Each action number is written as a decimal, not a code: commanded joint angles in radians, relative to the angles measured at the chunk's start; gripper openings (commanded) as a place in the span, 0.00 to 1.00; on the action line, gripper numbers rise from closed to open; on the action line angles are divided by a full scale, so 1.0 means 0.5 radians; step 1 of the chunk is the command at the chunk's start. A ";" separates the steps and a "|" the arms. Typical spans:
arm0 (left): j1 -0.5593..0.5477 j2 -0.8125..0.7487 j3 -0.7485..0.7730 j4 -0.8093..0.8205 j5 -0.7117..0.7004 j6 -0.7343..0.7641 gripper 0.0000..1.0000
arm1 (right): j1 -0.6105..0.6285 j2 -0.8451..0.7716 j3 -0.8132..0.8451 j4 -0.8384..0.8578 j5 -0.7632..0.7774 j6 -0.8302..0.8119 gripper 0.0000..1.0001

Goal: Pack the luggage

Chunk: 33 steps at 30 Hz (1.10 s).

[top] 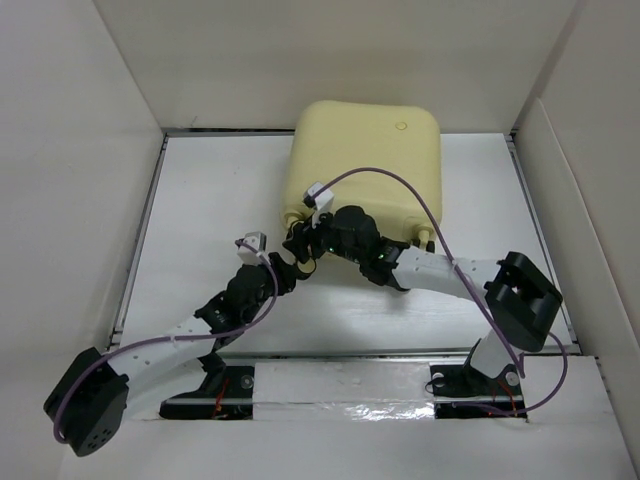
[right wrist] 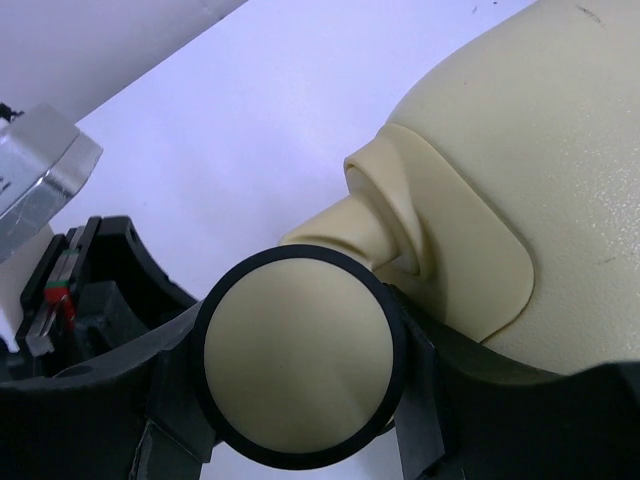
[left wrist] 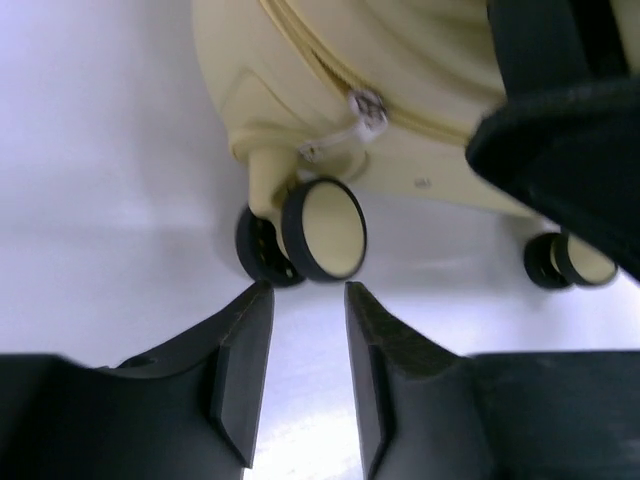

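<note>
Repositioning looks to be the step, says the first watcher: the luggage lies flat and shut at the far middle of the worktop, wheels toward the arms, and nothing to pack is in sight.

And the pincers? asks the second.

The right pincer is closed on 1 wheel, with a finger at each side of the tyre. The left pincer holds nothing. Its gap is narrow, and it hangs just short of a twin wheel, below the zip pull.

So what does the next move call for?

Probably a steady pull or swing by that wheel, then work on the zip. A wheel can spin, so the hold may slip.

Anything in the way?

The 2 arms crowd 1 corner, and the right arm blocks part of the left wrist view. A purple cable drapes across the shell, and white walls hem in the worktop.
</note>
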 commanded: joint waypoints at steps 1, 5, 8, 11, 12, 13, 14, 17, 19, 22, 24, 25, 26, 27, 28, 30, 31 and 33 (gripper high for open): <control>-0.006 0.128 0.054 0.369 -0.237 0.111 0.38 | -0.065 -0.068 0.206 0.282 -0.069 0.020 0.07; -0.006 0.312 0.076 0.681 -0.277 0.222 0.43 | -0.065 -0.055 0.206 0.291 -0.134 0.041 0.07; -0.006 0.463 0.140 0.817 -0.289 0.292 0.43 | -0.102 -0.064 0.197 0.316 -0.223 0.081 0.06; -0.006 0.536 0.156 0.970 -0.252 0.338 0.43 | -0.120 -0.068 0.203 0.325 -0.312 0.121 0.06; -0.006 0.543 0.146 1.013 -0.240 0.353 0.43 | -0.144 -0.068 0.197 0.337 -0.330 0.130 0.06; -0.006 0.555 0.134 1.053 -0.231 0.366 0.42 | -0.145 -0.071 0.197 0.343 -0.364 0.151 0.06; -0.006 0.555 0.119 1.120 -0.228 0.378 0.41 | -0.166 -0.071 0.194 0.352 -0.407 0.173 0.06; -0.024 0.561 0.110 1.237 -0.157 0.412 0.40 | -0.187 -0.068 0.188 0.383 -0.462 0.210 0.05; -0.024 0.582 0.110 1.290 -0.145 0.415 0.39 | -0.188 -0.064 0.191 0.401 -0.496 0.231 0.05; -0.024 0.662 0.146 1.391 -0.130 0.452 0.39 | -0.188 -0.061 0.176 0.447 -0.554 0.280 0.05; -0.024 0.717 0.168 1.471 -0.133 0.458 0.39 | -0.188 -0.061 0.166 0.505 -0.597 0.317 0.05; -0.024 0.766 0.180 1.504 -0.142 0.461 0.39 | -0.188 -0.061 0.163 0.518 -0.643 0.348 0.05; -0.024 0.785 0.186 1.553 -0.145 0.464 0.39 | -0.188 -0.058 0.154 0.530 -0.664 0.363 0.05; -0.024 0.803 0.192 1.581 -0.148 0.464 0.38 | -0.188 -0.061 0.145 0.558 -0.683 0.372 0.04; -0.024 0.834 0.201 1.606 -0.166 0.470 0.38 | -0.188 -0.064 0.139 0.570 -0.716 0.391 0.04; -0.024 0.859 0.208 1.685 -0.215 0.470 0.37 | -0.188 -0.064 0.127 0.607 -0.763 0.412 0.04; -0.024 0.877 0.192 1.731 -0.276 0.458 0.36 | -0.169 -0.068 0.117 0.619 -0.808 0.431 0.03; -0.024 0.904 0.171 1.927 -0.298 0.421 0.35 | -0.145 -0.071 0.102 0.650 -0.830 0.446 0.02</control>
